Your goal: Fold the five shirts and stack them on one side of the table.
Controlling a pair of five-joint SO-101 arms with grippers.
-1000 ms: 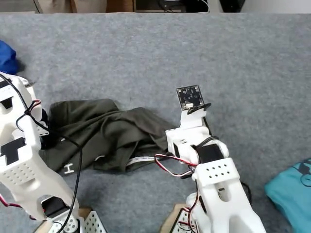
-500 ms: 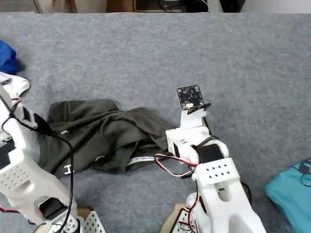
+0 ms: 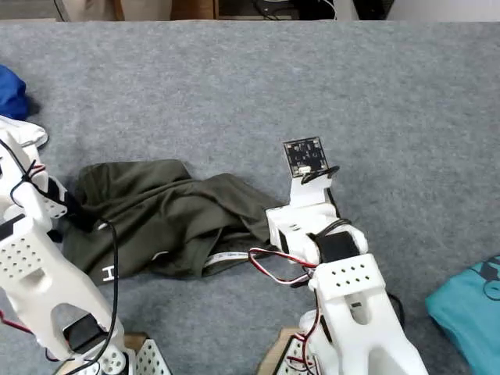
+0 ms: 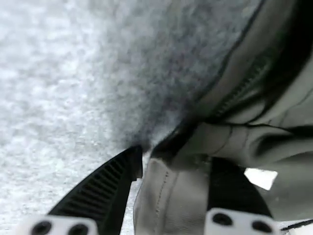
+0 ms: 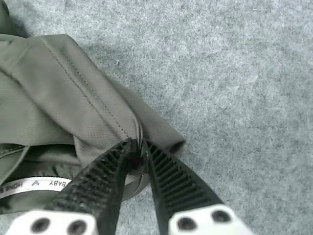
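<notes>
My right gripper (image 5: 138,147): ribbed black jaws pinched together on a stitched fold of the olive shirt (image 3: 164,215). The fabric is a thin matte knit, with a fine mesh weave near the jaws. A white neck tape (image 5: 34,185) with dark print sits just beside that pinch. My left gripper (image 4: 178,164): jaws set wider, closing on a thick bunch of the same shirt's edge, with a small white tag (image 4: 261,177) just past one jaw. The shirt lies crumpled between the two grippers on the fuzzy grey felt table (image 3: 312,86). A teal shirt (image 3: 469,305) lies well off on the right gripper's outer side, and a blue cloth (image 3: 9,90) lies beyond the left one.
</notes>
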